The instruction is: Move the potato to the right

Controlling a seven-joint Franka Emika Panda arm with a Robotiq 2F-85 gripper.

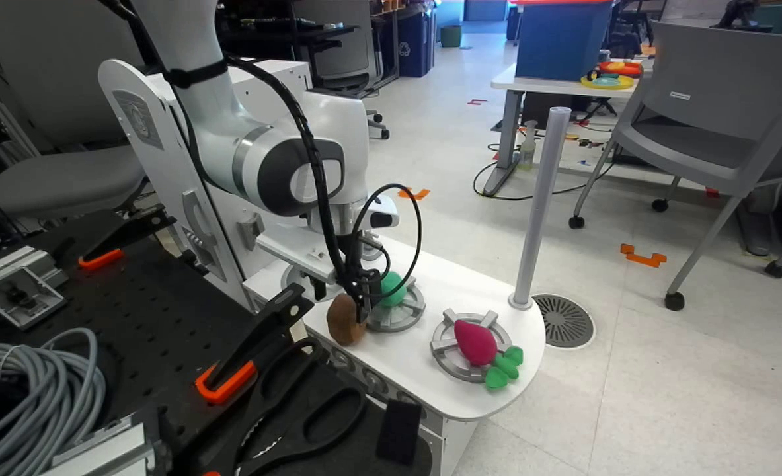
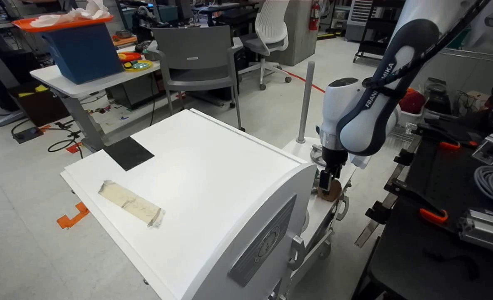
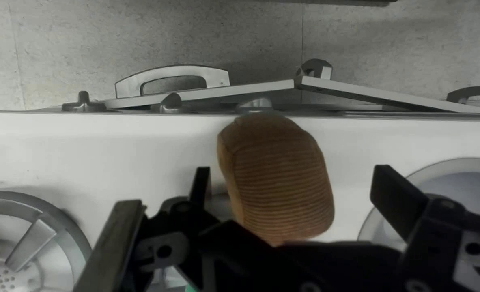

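Wrist view: the claw [image 3: 291,174] has its jaws spread wide, gripping nothing, with the brown potato [image 3: 278,178] showing between them near the edge of the white counter [image 3: 102,154]. Ribbed skin suggests cloth: probably light, squashy, hardly slippery; pinch across its middle.

My white arm [image 1: 215,112] wore dark caps [image 1: 285,177], pale "FRAN" lettering [image 2: 371,98] and black cables [image 1: 316,168]; my tool [image 3: 291,178] was mostly black.

A robotics lab, we judge.
We see a robot arm [image 2: 365,116], a black surface [image 1: 166,284] with clamps [image 1: 252,340] and coiled cable [image 1: 80,390], wheeled chairs [image 2: 274,21], orange tape [image 1: 643,262] on the floor [image 1: 695,383] and a fire extinguisher [image 2: 314,16] by a concrete pillar [image 2: 300,31].
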